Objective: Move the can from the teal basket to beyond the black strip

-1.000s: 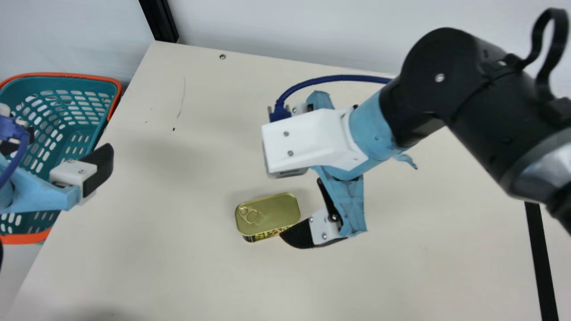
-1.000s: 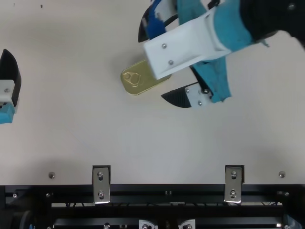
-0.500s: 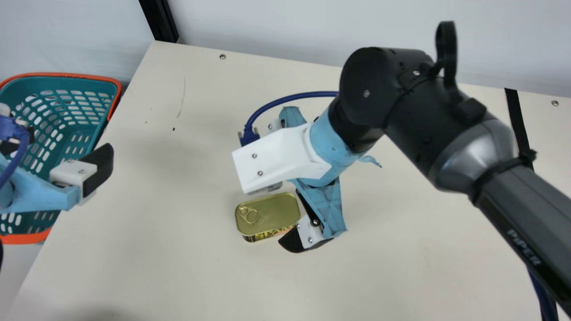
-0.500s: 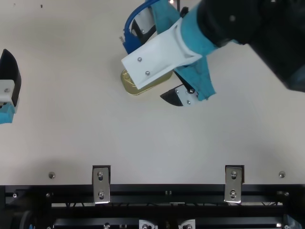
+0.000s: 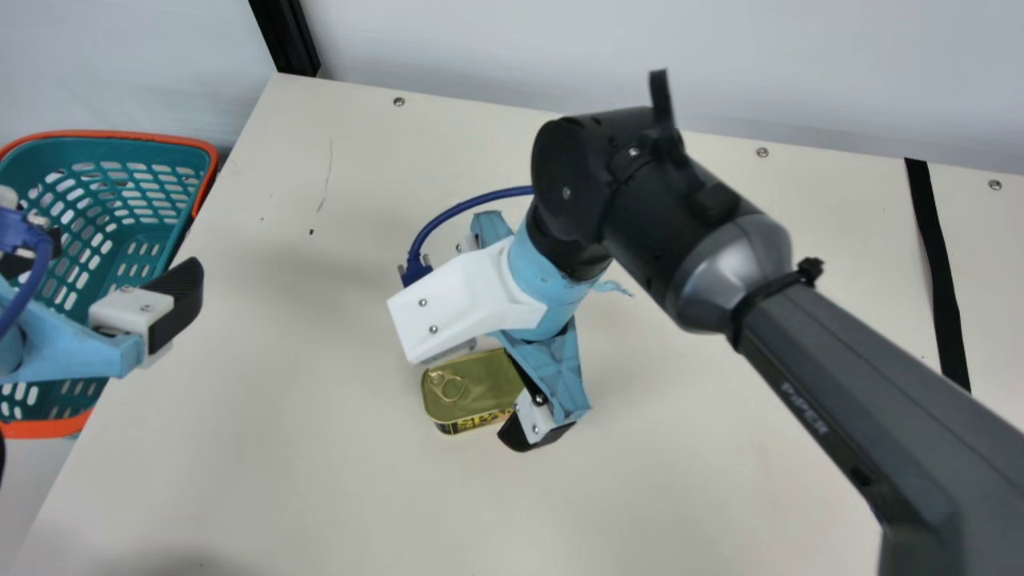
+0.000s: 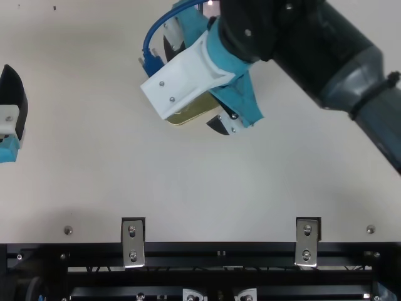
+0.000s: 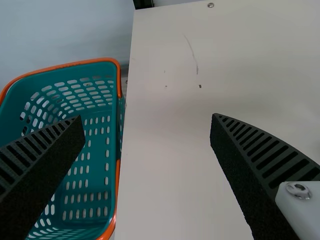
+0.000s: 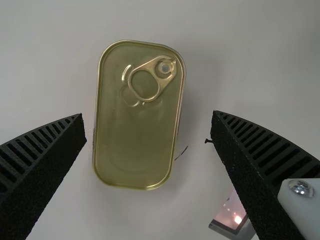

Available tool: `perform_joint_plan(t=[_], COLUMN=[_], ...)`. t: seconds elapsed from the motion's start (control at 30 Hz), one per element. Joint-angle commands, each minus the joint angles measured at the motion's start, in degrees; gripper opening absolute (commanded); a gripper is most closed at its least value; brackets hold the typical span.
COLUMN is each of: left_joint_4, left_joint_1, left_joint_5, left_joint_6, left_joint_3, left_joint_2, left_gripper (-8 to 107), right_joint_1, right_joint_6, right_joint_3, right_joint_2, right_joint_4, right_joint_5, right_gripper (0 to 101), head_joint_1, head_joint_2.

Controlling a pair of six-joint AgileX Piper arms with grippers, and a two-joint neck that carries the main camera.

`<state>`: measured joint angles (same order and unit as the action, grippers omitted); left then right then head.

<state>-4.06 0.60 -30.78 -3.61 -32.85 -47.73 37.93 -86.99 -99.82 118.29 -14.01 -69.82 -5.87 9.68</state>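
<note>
- Gold can (image 5: 472, 386): on the bench (image 5: 720, 480), well in from the left edge; out of the teal basket (image 5: 210, 148), short of the black strip (image 5: 936, 256).
- Right gripper (image 8: 148, 116): wide over it; grasp and carry apparently remain.
- Left gripper (image 7: 148, 118): wide, empty, near that edge.

I see the gold can (image 5: 484, 380), closed, flat on the tbl. (image 5: 320, 480), ring-pull (image 5: 452, 389) up. It is lying btwn. the teal basket (image 5: 80, 149) w/ orange rim (image 5: 128, 134) and the long black strip (image 5: 938, 264).
</note>
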Motion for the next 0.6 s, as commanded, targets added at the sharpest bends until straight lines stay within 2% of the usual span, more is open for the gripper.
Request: perform_joint_plan(t=[0.0,0.33,0.37,0.4,0.43,0.57], left_joint_4=[0.00,0.00,0.00,0.00,0.00,0.00], left_joint_1=[0.00,0.00,0.00,0.00,0.00,0.00], left_joint_5=[0.00,0.00,0.00,0.00,0.00,0.00], left_joint_6=[0.00,0.00,0.00,0.00,0.00,0.00], left_joint_3=[0.00,0.00,0.00,0.00,0.00,0.00], left_joint_2=[0.00,0.00,0.00,0.00,0.00,0.00], left_gripper=[90,90,90,90,90,90], right_joint_1=[0.40,1.90,1.98,2.03,2.08,2.01], right_joint_6=[0.38,3.10,3.44,3.80,4.14,5.60], right_joint_3=[-0.61,-3.09,-3.14,-3.27,-3.39,-4.45], right_joint_2=[0.96,4.99,5.27,5.53,5.76,6.71], right_joint_4=[0.42,1.51,1.51,1.48,1.47,1.04], right_joint_5=[-0.08,-0.08,-0.08,-0.08,-0.08,-0.08], right_gripper=[101,101,44,10,0,0], head_joint_1=[-0.24,-0.24,-0.24,-0.24,-0.24,-0.24], head_joint_2=[-0.02,-0.02,-0.02,-0.02,-0.02,-0.02])
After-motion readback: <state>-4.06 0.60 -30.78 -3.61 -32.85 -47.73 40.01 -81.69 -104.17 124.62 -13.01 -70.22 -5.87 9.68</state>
